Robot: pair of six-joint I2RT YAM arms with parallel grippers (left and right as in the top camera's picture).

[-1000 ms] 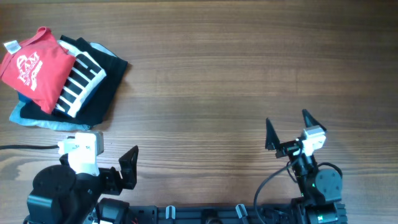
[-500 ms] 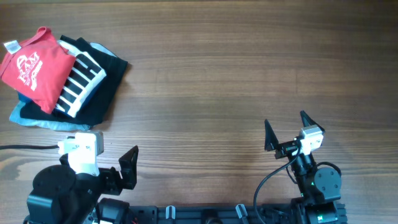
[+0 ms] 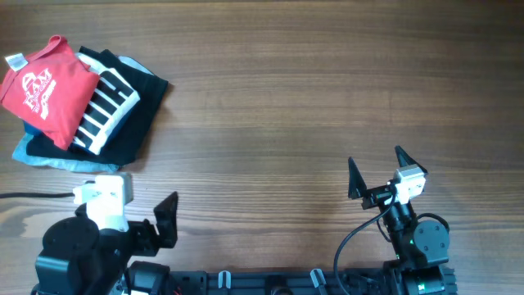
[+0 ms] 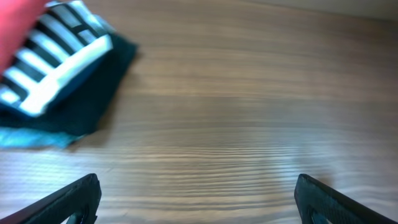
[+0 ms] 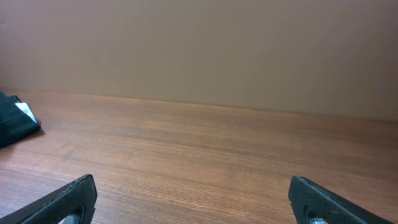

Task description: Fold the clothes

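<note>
While next to nothing has moved this past second, the left gripper [image 4: 198, 196] has edged a touch toward the lower left and the right gripper [image 3: 379, 168] has crept slightly left, then stopped. Both have their jaws spread wide, holding nothing, so no fold is under way. The red T-shirt [image 3: 45, 94] sits in a compact bundle at the overhead view's upper left, on top of a striped top [image 3: 106, 102] and a black garment [image 3: 141, 102]. It's well apart from the left gripper, and farther still from the right.

The red T-shirt [image 4: 12, 22] is showing only as a blurred corner, cut off at the left wrist view's edge. The black garment [image 3: 139, 111] is covering most of the light blue garment [image 3: 37, 156].
</note>
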